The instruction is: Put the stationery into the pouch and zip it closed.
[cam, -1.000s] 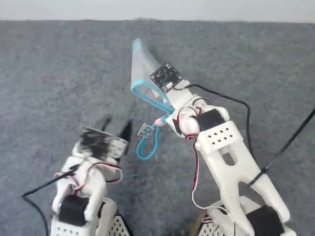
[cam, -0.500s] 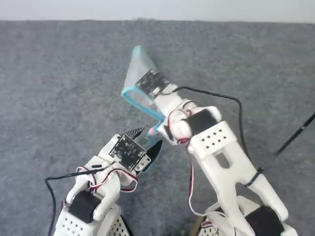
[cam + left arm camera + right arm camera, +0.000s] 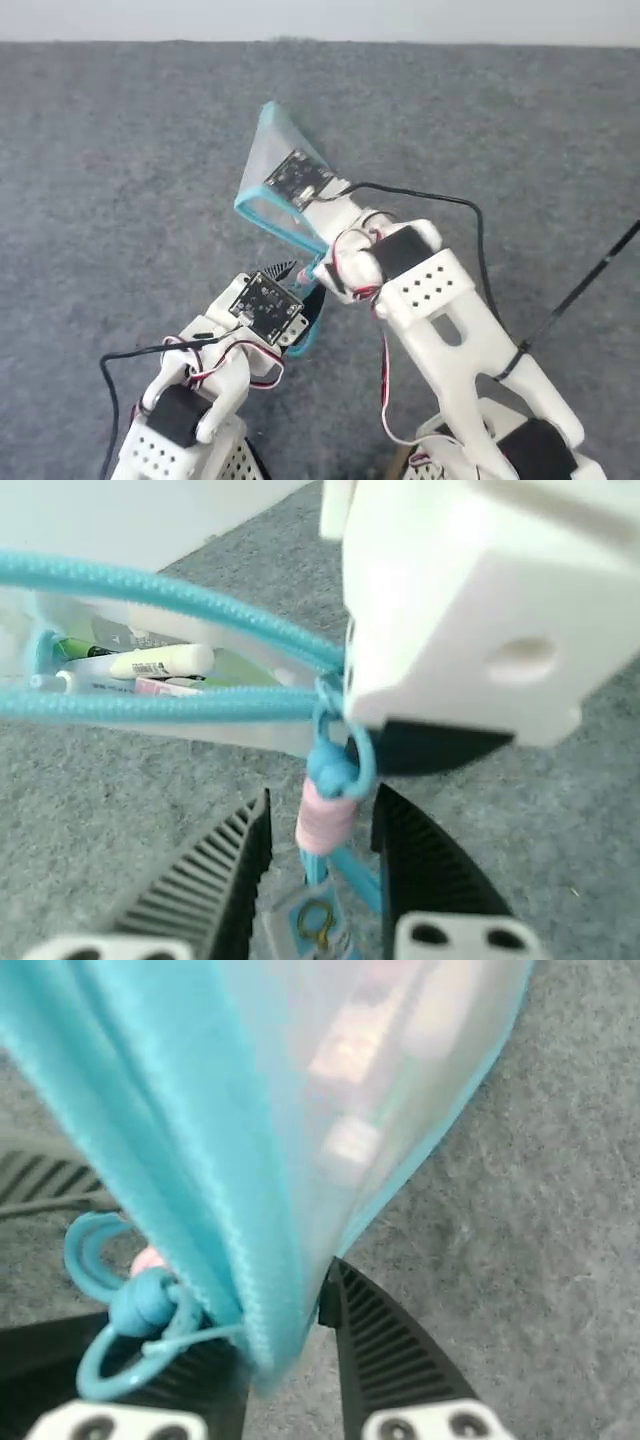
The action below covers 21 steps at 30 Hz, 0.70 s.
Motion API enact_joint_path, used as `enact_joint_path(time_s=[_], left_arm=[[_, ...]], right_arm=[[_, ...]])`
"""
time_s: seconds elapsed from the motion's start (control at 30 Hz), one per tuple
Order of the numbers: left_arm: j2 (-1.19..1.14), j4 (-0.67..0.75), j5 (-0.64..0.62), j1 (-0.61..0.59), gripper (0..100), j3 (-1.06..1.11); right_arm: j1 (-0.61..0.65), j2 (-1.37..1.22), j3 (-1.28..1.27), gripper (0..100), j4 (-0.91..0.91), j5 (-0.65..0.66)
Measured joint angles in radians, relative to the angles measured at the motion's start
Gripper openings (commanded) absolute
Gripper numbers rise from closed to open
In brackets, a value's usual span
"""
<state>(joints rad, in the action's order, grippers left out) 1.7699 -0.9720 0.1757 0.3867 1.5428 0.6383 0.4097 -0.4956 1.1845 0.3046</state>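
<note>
— What moved?
— Left hand (image 3: 302, 288) came in; spread, it straddles the pull (image 3: 325, 818). Right hand (image 3: 285, 1335) pinches the pouch (image 3: 275, 165), raised off the surface (image 3: 100, 150), stationery (image 3: 160, 662) inside.
— Zipping next, I'd say.

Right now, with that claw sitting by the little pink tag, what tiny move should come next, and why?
Probably close the left gripper on the pink zipper pull. Its jaws stand open on either side of the pull, the right gripper pinches the pouch at its edge, the stationery lies inside, and the mouth gapes open.
</note>
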Motion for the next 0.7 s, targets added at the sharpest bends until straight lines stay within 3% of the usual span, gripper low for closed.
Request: enact_joint_path(time_s=[0.2, 0.37, 0.57, 0.7], left_arm=[[0.0, 0.0, 0.0, -0.002, 14, 0.003], [0.0, 0.002, 0.0, 0.002, 1, 0.003], [-0.002, 0.006, 0.002, 0.003, 1, 0.003], [-0.002, 0.008, 0.018, -0.008, 1, 0.003]], right_arm=[[0.018, 0.068, -0.038, 0.6, 0.0, 0.0], [0.025, 0.135, -0.11, 0.6, -0.015, 0.0], [0.018, 0.158, -0.235, 0.6, -0.12, 0.0], [-0.054, 0.161, -0.278, 0.6, -0.173, 0.012]])
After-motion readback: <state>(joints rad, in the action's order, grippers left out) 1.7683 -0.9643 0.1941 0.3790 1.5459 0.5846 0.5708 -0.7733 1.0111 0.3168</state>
